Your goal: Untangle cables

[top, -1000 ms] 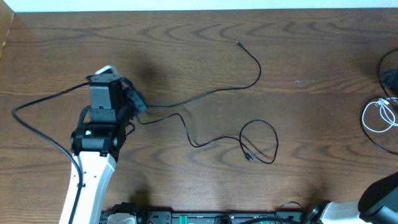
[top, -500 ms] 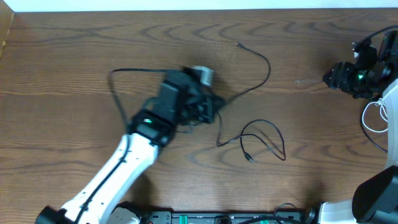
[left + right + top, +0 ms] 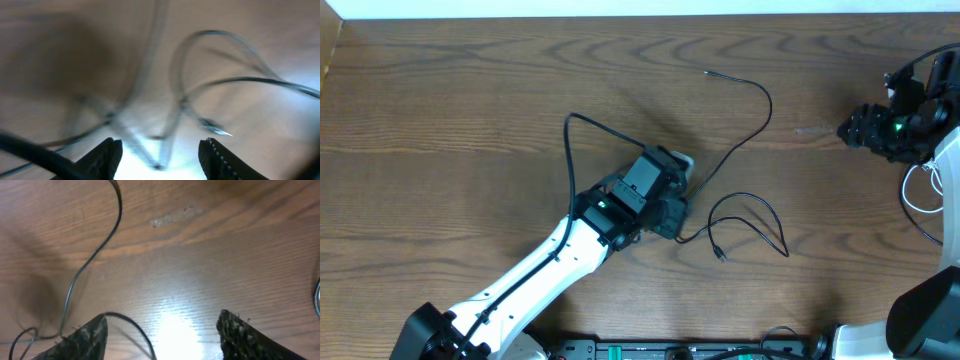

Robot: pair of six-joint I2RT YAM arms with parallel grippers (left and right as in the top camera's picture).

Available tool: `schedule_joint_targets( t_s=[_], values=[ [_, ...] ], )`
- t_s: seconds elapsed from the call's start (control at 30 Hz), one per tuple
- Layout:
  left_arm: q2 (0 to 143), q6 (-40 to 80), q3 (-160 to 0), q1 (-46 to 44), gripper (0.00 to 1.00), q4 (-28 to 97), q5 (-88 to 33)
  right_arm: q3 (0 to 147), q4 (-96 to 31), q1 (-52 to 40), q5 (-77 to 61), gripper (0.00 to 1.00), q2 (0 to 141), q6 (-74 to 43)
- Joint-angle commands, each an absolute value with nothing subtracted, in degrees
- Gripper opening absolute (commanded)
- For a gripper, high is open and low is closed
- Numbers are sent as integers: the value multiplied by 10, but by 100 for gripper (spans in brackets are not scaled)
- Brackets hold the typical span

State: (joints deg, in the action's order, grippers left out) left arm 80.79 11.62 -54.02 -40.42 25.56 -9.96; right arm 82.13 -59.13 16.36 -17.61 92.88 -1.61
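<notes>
A thin black cable runs from its tip near the table's far side, curves down to my left gripper, then forms a loop ending in a small plug. In the left wrist view the picture is blurred. My left gripper is open, and a bend of the black cable lies between its fingers with room on both sides. My right gripper hovers open at the right over bare wood. The right wrist view shows my right gripper and the black cable off to its left. A white cable lies coiled at the right edge.
The left arm's own thicker black cord arcs over the table behind the wrist. Another dark cord runs along the right edge by the white coil. A pale scuff marks the wood ahead of the right gripper.
My left arm swept from the table's left to its centre, dragging the black cable's middle rightward, and its shut jaws have parted. My right arm came into view and its jaws widened.
</notes>
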Motion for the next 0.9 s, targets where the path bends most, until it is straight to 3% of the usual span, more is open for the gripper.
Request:
schedule_joint_targets(
  t_s=[0.0,0.53,0.73,0.87],
  values=[
    [783,92,-547,-389,56,263,42,827,-607,156,-216,69,917,13],
    [709,112,-547,-329,56,329,62,826,-757,-21,-217,73,917,9],
    [673,132,-547,-274,59,335,84,794,-755,-102,-199,76,919,7],
    [643,134,-547,-244,61,334,84,742,-728,-143,-168,73,921,7]
  ],
)
